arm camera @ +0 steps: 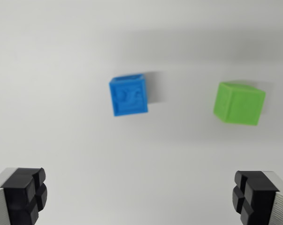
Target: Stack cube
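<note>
Bare white table (61, 56) lies all round the blue cube (129, 95). The only obstacle near it is the green cube (239, 103), well apart toward the wrist view's right.

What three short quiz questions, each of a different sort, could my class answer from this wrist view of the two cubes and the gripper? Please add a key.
1. True or false: the blue cube is stacked on the green cube.
2. Multiple choice: which cube lies nearer the middle between the fingers of the gripper? A) blue cube B) green cube C) neither is in view
3. Fill in: the gripper's jaws stand ____ and hold nothing.

Key
1. False: the cubes lie apart on the white table, the green one toward the wrist view's right.
2. A
3. open
</note>
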